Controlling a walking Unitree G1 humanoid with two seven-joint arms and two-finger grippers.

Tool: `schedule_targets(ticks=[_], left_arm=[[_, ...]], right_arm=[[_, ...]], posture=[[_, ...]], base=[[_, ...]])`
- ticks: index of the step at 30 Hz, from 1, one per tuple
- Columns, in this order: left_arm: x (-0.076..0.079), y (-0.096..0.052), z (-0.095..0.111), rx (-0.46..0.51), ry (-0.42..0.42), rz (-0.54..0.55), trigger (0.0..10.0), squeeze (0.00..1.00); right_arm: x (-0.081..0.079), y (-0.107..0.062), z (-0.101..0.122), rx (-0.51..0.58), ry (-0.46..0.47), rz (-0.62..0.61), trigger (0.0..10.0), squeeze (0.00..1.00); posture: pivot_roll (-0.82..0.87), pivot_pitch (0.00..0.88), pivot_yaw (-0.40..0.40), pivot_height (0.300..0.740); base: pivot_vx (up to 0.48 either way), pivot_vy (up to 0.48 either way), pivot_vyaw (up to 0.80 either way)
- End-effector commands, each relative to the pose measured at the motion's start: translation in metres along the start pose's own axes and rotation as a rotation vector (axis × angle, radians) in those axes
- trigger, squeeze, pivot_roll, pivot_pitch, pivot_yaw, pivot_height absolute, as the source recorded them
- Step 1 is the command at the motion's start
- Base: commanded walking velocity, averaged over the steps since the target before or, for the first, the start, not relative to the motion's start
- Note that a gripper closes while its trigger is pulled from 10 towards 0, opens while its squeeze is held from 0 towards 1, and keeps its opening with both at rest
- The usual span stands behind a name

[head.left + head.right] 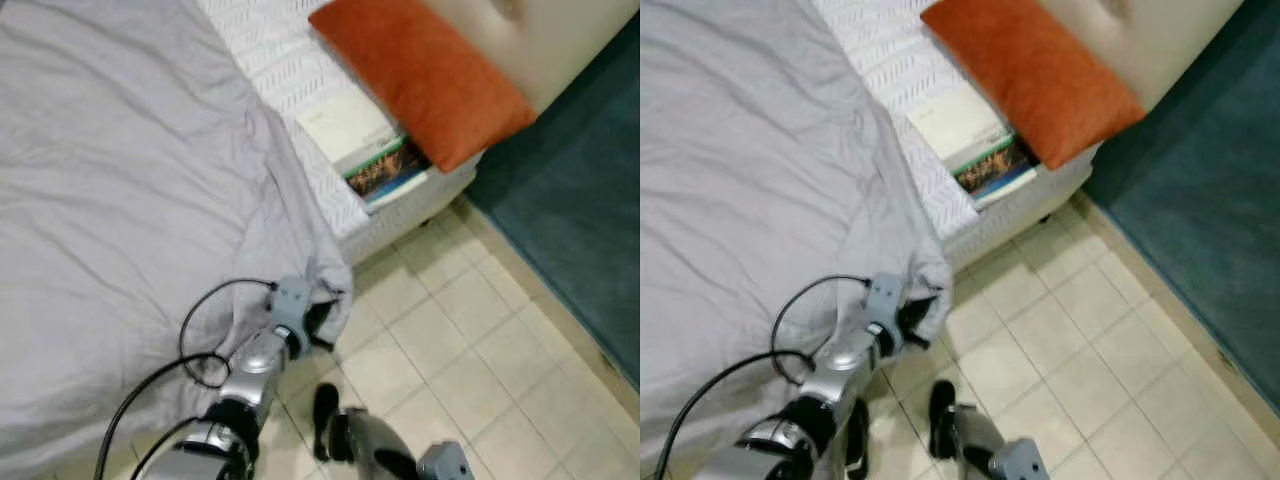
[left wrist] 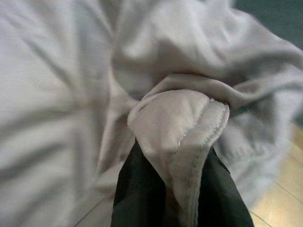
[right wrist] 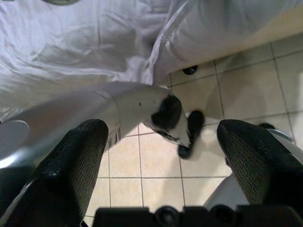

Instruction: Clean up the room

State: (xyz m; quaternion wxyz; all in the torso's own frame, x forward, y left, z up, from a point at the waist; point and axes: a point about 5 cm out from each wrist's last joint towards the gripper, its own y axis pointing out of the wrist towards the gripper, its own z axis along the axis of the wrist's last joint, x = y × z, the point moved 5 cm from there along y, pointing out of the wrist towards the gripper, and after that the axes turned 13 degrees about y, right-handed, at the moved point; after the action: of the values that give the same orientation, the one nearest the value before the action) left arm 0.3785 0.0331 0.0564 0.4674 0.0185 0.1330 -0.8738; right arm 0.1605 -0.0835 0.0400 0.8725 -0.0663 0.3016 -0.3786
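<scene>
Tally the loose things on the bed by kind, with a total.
Grey sheet, its corner pinched by the left gripper: 1
Orange pillow: 1
Book, by the pillow: 1, as far as I can tell
Total: 3

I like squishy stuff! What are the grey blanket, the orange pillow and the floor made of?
The grey blanket looks like soft woven cloth: it wrinkles and shows a stitched hem. The orange pillow seems matte, fuzzy fabric. The floor looks like hard, slightly glossy cream tiles with grout lines.

Bed (image 1: 300,70) carries grey sheet (image 1: 110,200), orange pillow (image 1: 420,70), book (image 1: 375,155).
</scene>
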Motion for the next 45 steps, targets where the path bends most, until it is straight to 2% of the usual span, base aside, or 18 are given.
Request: schedule_targets(ticks=[1,5,6,7,10,12,13,17,21,26,27,28,30,33,37,39,44,45], left_arm=[[0.031,-0.006,-0.03,-0.099,0.006,-0.095,10.0,0.0],[0.065,-0.005,-0.04,-0.15,0.017,-0.177,10.0,0.0],[0.065,-0.005,-0.04,-0.15,0.017,-0.177,10.0,0.0],[0.077,-0.002,-0.039,-0.163,0.019,-0.186,10.0,0.0],[0.083,0.001,-0.035,-0.16,0.013,-0.185,10.0,0.0],[0.093,0.006,-0.027,-0.156,0.024,-0.189,10.0,0.0],[0.103,0.01,-0.019,-0.146,0.023,-0.2,10.0,0.0],[0.117,0.016,-0.007,-0.13,0.054,-0.216,10.0,0.0],[0.126,0.019,0.002,-0.111,0.088,-0.233,10.0,0.0],[0.143,0.019,0.006,-0.109,0.082,-0.287,10.0,0.0],[0.15,0.018,0.006,-0.109,0.079,-0.309,10.0,0.84],[0.158,0.017,0.009,-0.103,0.07,-0.332,10.0,1.0],[0.17,0.018,0.019,-0.078,0.033,-0.352,10.0,1.0],[0.173,0.021,0.03,-0.05,-0.003,-0.342,10.0,1.0],[0.174,0.028,0.061,0.04,-0.083,-0.325,10.0,1.0],[0.174,0.029,0.067,0.066,-0.099,-0.328,10.0,1.0],[0.166,0.029,0.069,0.097,-0.124,-0.318,10.0,1.0],[0.147,0.028,0.065,0.128,-0.134,-0.284,10.0,1.0]], right_arm=[[-0.001,-0.004,-0.013,-0.038,0.025,-0.01,10.0,0.0],[-0.002,-0.002,-0.013,-0.043,0.015,-0.003,10.0,0.0],[-0.002,-0.002,-0.013,-0.043,0.015,-0.003,10.0,0.0],[-0.004,-0.001,-0.013,-0.042,0.011,0.001,10.0,0.0],[-0.006,0.0,-0.013,-0.044,0.006,0.007,10.0,0.0],[-0.008,-0.001,-0.015,-0.046,0.005,0.01,10.0,0.0],[-0.01,-0.001,-0.017,-0.05,0.001,0.012,10.0,0.0],[-0.012,-0.002,-0.019,-0.052,-0.003,0.012,10.0,0.0],[-0.014,-0.001,-0.02,-0.053,-0.004,0.013,10.0,0.0],[-0.016,-0.002,-0.022,-0.055,-0.004,0.013,10.0,0.0],[-0.017,-0.002,-0.023,-0.056,-0.004,0.012,10.0,0.0],[-0.017,-0.002,-0.023,-0.058,-0.005,0.012,10.0,0.0],[-0.018,-0.003,-0.025,-0.06,-0.005,0.011,10.0,0.0],[-0.018,-0.003,-0.025,-0.062,-0.005,0.012,10.0,0.0],[-0.017,-0.002,-0.027,-0.066,-0.006,0.015,10.0,0.0],[-0.017,0.0,-0.026,-0.064,-0.009,0.015,10.0,0.0],[-0.01,0.006,-0.021,-0.049,-0.013,0.018,10.0,0.0],[-0.006,0.012,-0.017,-0.036,-0.024,0.021,10.0,0.0]], posture=[[-0.22,0.506,-0.104,0.74],[-0.23,0.502,-0.103,0.74],[-0.23,0.502,-0.103,0.74],[-0.24,0.501,-0.103,0.74],[-0.24,0.501,-0.104,0.74],[-0.25,0.5,-0.103,0.74],[-0.26,0.5,-0.102,0.74],[-0.27,0.5,-0.097,0.74],[-0.27,0.498,-0.094,0.74],[-0.27,0.498,-0.09,0.74],[-0.27,0.498,-0.09,0.74],[-0.27,0.499,-0.09,0.74],[-0.28,0.5,-0.091,0.74],[-0.28,0.502,-0.091,0.74],[-0.27,0.494,-0.089,0.74],[-0.27,0.49,-0.087,0.74],[-0.23,0.451,-0.082,0.74],[-0.21,0.405,-0.077,0.74]], base=[[0.0,-0.416,0.0],[0.267,-0.339,0.0],[0.371,-0.296,0.0],[0.435,0.0,0.0],[0.0,0.0,0.0],[0.0,0.0,0.0],[0.0,0.0,0.0],[0.0,0.0,0.0],[0.0,0.0,0.0],[0.0,0.0,0.0],[0.0,0.0,0.0],[0.0,0.0,0.0],[0.0,0.0,0.0],[0.0,0.0,0.0],[0.0,0.0,0.0],[0.0,0.0,0.0],[0.0,0.0,0.0],[0.0,0.0,0.0]])
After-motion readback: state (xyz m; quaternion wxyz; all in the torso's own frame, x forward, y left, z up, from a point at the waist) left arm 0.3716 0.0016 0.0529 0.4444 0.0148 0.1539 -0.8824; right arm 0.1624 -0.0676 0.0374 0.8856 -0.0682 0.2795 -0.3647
